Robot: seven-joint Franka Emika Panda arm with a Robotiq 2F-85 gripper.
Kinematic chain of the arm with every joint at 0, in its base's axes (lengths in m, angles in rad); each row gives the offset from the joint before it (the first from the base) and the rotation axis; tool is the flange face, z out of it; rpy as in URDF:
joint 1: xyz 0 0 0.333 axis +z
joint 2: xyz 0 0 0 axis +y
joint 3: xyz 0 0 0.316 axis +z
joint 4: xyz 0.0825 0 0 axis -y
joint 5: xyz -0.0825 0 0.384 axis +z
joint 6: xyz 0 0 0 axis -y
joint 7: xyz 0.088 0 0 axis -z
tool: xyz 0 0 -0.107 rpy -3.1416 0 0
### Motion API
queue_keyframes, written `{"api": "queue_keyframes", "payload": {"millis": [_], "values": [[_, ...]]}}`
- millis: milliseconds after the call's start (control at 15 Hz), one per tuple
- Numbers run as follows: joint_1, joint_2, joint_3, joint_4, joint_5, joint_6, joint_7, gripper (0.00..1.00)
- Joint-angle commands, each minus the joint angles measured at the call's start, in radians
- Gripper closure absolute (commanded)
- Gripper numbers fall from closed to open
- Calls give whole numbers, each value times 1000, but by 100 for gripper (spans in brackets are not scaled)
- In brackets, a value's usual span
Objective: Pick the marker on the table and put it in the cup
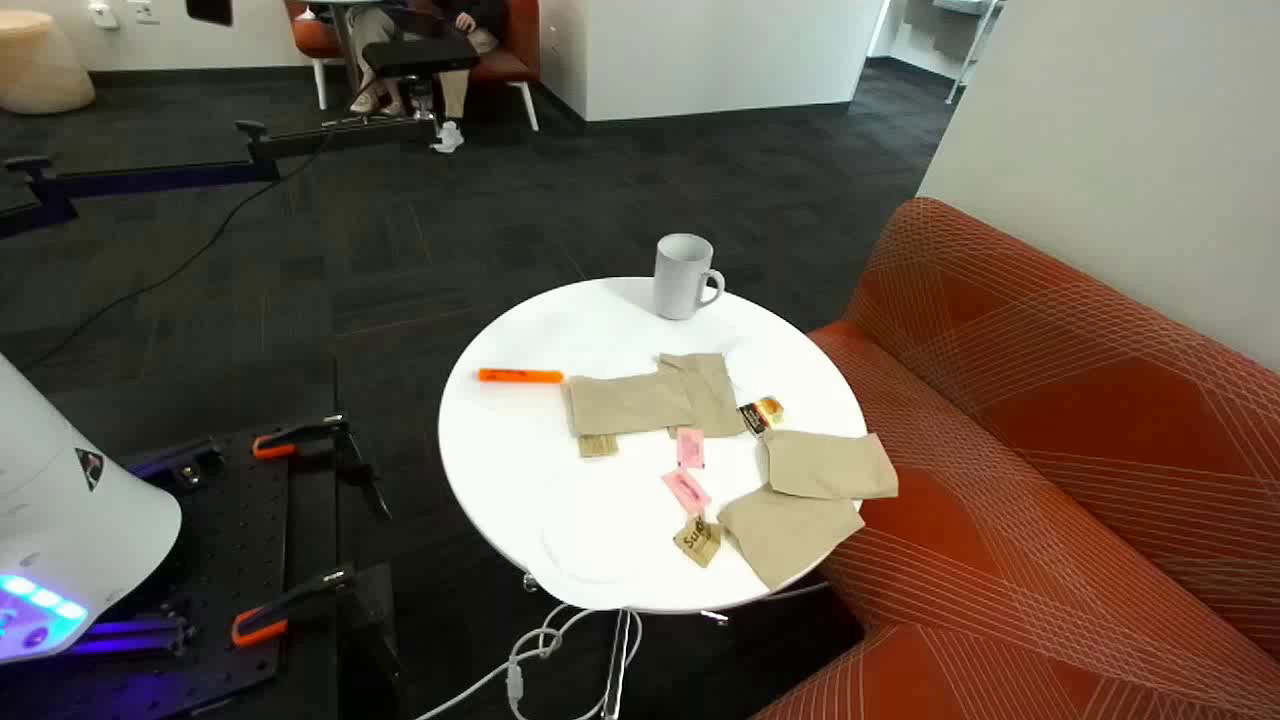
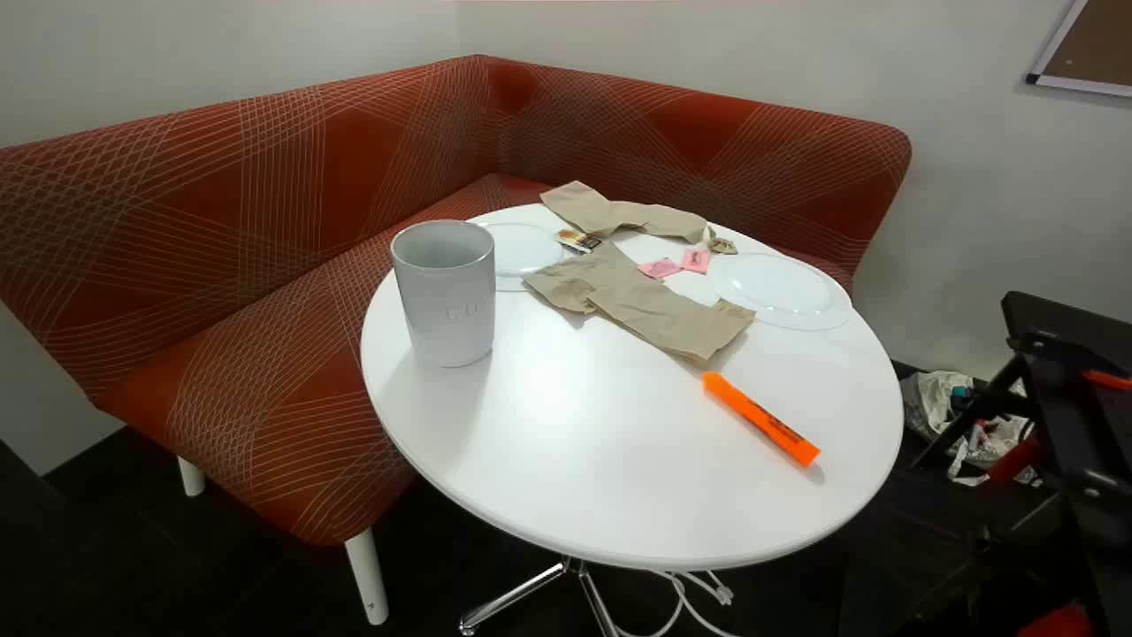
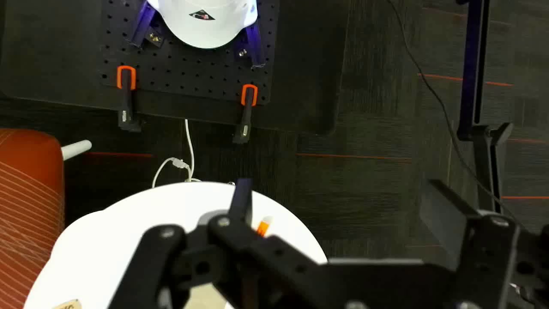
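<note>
The orange marker [image 1: 520,376] lies on the white round table [image 1: 500,470], with one end close to a brown napkin. It also lies on the table [image 2: 566,478] in an exterior view [image 2: 761,418]. In the wrist view one end of the marker [image 3: 263,227] shows beside a finger, and the rest is hidden behind the gripper. The white-grey cup [image 1: 682,280] stands upright near the table's edge, also in an exterior view [image 2: 447,301]; it is out of the wrist view. My gripper [image 3: 338,186] is open and empty, high above the table's edge and floor. It shows in neither exterior view.
Brown napkins [image 1: 630,403], pink packets [image 1: 690,447] and clear plates [image 2: 783,287] lie on the table. An orange sofa [image 2: 292,389] borders the table. The black robot bench [image 3: 300,86] carries clamps [image 3: 248,107]. A black jointed stand arm [image 1: 160,180] reaches over the floor.
</note>
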Motion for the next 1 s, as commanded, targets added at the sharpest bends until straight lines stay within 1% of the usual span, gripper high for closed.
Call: {"api": "queue_keyframes", "payload": {"millis": [0,333,533,667,733,933], "values": [[-35,2,23,3,10,-6,-17,0],[-35,2,23,3,10,-6,-17,0],[-51,-2,42,-33,8,52,8,0],[-66,-13,57,-74,15,118,27,0],[-77,-25,70,-111,19,191,46,0],[-86,-36,105,-210,23,351,107,0]]}}
